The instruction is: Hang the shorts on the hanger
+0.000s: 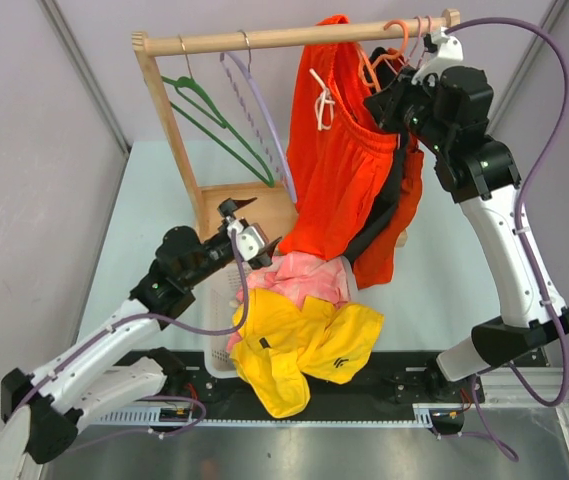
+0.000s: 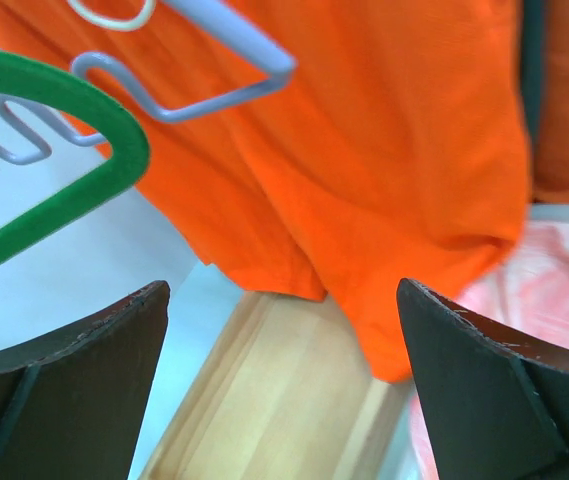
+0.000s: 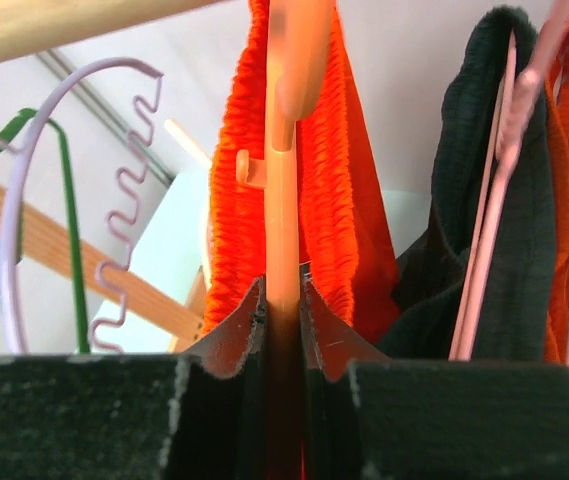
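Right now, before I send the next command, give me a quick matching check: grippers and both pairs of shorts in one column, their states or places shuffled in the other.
Column one:
1. left gripper
2. right gripper
3. the shorts
4. yellow shorts

Column two:
A. shut on the hanger
B. heaped at the near edge of the table
C. open, holding nothing
D. hanging under the wooden rail

Pairs: 1-C, 2-A, 3-D, 4-B.
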Robot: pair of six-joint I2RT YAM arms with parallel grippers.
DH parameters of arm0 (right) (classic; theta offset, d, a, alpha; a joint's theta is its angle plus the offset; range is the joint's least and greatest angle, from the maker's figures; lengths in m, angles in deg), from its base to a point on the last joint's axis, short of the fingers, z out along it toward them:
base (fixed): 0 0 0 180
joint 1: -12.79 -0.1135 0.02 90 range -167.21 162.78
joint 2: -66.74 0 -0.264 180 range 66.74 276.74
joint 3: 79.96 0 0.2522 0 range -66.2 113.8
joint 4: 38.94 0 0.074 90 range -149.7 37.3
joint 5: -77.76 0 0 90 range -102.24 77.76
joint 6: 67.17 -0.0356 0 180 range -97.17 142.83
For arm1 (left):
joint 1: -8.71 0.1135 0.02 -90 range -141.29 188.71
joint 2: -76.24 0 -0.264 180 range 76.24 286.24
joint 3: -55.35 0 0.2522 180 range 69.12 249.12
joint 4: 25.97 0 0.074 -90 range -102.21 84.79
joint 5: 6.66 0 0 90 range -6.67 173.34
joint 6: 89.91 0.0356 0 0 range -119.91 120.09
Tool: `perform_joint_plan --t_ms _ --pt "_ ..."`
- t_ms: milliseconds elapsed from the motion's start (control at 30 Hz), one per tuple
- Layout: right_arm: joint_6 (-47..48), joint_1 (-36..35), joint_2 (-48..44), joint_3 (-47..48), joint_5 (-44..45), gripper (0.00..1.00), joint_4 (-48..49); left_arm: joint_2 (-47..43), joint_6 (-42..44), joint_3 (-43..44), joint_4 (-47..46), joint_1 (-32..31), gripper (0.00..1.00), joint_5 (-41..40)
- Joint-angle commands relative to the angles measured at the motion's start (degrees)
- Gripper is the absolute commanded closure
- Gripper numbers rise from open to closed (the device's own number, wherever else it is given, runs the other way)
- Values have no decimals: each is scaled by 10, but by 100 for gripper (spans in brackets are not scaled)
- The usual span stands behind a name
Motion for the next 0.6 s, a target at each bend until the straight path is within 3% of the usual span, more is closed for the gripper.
perform_joint_plan --t_ms 0,333,500,567 --pt "30 -12 34 74 57 100 53 -43 -9 2 111 2 0 47" --pt "78 -22 77 110 123 100 28 -98 -12 14 190 8 0 15" --pt "113 -20 89 107 125 100 11 -67 -88 63 239 73 0 54" --pt "117 -19 84 98 117 89 6 -58 -124 82 258 99 0 89"
